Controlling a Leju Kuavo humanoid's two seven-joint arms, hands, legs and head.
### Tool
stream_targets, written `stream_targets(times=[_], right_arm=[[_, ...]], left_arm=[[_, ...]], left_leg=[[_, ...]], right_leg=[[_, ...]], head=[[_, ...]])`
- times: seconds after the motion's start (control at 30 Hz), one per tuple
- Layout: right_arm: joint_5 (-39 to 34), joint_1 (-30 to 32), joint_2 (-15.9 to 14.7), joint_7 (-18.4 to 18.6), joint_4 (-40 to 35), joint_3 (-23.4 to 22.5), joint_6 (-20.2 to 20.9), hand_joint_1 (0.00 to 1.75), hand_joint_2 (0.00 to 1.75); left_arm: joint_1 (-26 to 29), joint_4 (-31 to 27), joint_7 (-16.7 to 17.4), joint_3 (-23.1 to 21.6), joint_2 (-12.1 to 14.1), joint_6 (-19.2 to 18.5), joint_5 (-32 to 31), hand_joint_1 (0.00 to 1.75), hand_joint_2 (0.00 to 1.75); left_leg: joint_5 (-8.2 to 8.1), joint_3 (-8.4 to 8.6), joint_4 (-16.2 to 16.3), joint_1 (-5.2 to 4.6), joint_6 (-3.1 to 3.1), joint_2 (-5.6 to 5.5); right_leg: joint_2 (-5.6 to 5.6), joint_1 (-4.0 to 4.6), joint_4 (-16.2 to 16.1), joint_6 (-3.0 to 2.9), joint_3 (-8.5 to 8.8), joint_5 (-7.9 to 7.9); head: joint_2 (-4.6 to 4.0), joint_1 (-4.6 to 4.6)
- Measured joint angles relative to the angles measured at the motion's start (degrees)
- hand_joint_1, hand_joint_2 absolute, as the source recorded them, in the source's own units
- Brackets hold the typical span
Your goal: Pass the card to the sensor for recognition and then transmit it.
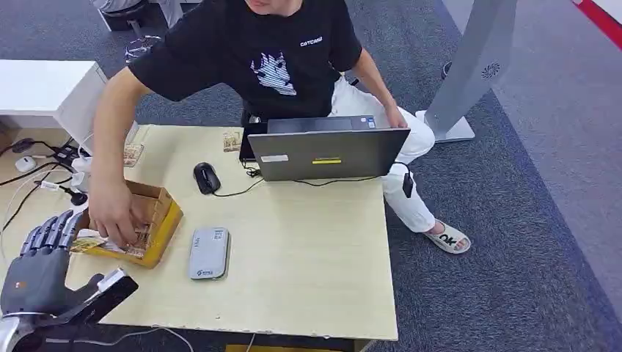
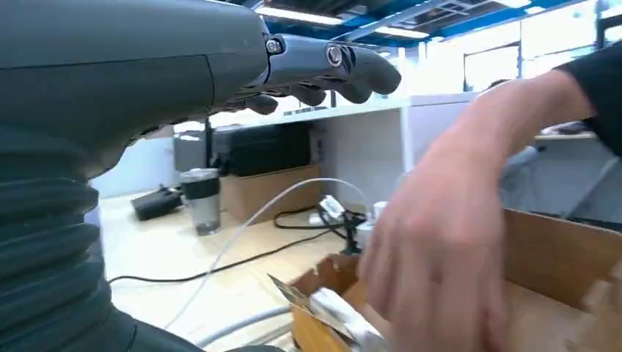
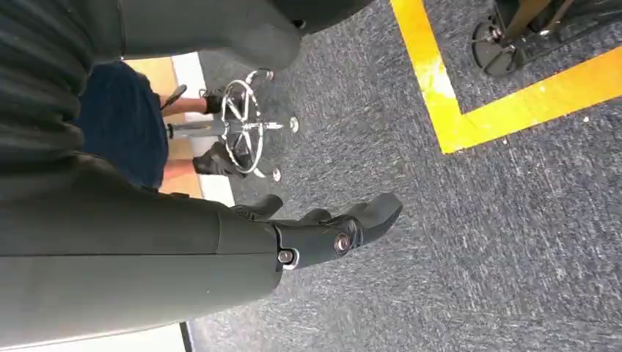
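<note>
Left hand (image 1: 40, 268): raised at the counter's near left corner, fingers (image 1: 51, 229) spread and lightly curved, holding nothing.
Right hand (image 3: 323, 231): hanging over grey carpet, fingers loosely curled, nothing in them.
Cards (image 1: 139, 238): stacked inside the cardboard box (image 1: 165, 220) by the counter's left edge; person's hand (image 1: 114, 213) reaching into them; which card is meant, cannot tell.
Sensor (image 1: 208, 253): flat grey reader with rounded corners, lying just beside the box, toward the counter's near edge.
Risk: likely collision between the left hand and the person's hand crowding the same box; thin card easily slipping from smooth hard fingers during handover; box liable to slide on the sleek top if nudged.
Materials: pale wood-look counter (image 1: 308, 257), smooth and matte; corrugated brown box with raw flaps; dark plastic fingers, ribbed grey wrist cover.
Other: grey laptop (image 1: 326, 152) at the far edge, black mouse (image 1: 206, 177) beside it.
</note>
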Motion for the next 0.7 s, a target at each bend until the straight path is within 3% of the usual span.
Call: stream_targets(times=[0.47,0.7], right_arm=[[1.18,-0.07,0.15,0.57,-0.07,-0.22,0.09,0.00,1.75],[2.23,-0.20,0.28,0.57,-0.07,-0.22,0.57,0.00,1.75]], left_arm=[[-1.53,1.31,0.85,3.78,-2.71,-0.35,-2.87,0.00,1.75],[-4.95,5.88,0.59,3.78,-3.72,-1.55,-4.24,0.00,1.75]], left_leg=[[0.00,0.00,0.00,0.00,0.00,-0.01],[0.02,0.02,0.00,0.00,-0.02,-0.03]], right_leg=[[-0.01,0.00,0.00,-0.01,-0.01,0.01],[-0.02,0.00,0.00,-0.03,0.00,0.03]], head=[[0.00,0.00],[0.00,0.00]])
